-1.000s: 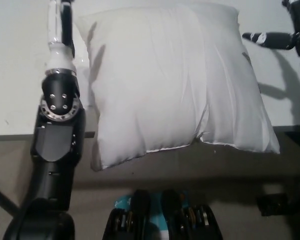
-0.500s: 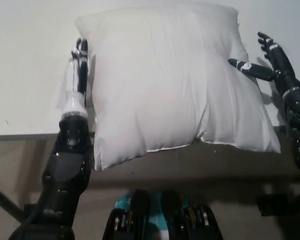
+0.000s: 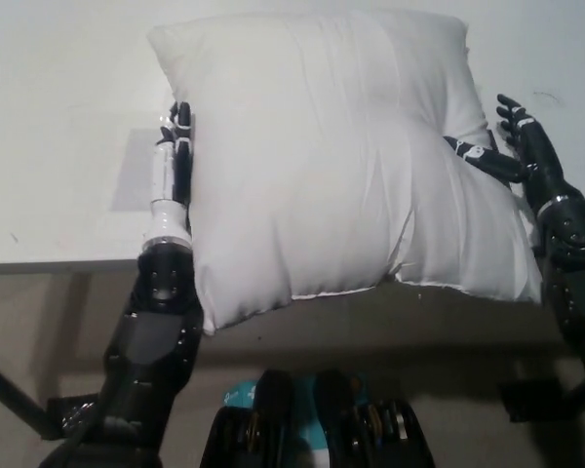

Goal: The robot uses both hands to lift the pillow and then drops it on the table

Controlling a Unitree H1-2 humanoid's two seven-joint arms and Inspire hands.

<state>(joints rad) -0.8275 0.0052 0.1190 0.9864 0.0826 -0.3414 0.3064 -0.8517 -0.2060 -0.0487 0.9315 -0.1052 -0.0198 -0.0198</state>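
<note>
Both hands pressed against the pillow's sides at the tabletop's near edge.

On my left, the left hand (image 3: pixel 174 161) lies flat against the left side of the white pillow (image 3: pixel 322 166), fingers straight and pointing away from me, not curled around anything. The pillow rests on the white tabletop (image 3: pixel 58 146), its lower corners hanging past the front edge. On my right, the black right hand (image 3: pixel 512 146) touches the pillow's right side, fingers spread apart, one pressing into the fabric; I see no closed grip.
</note>
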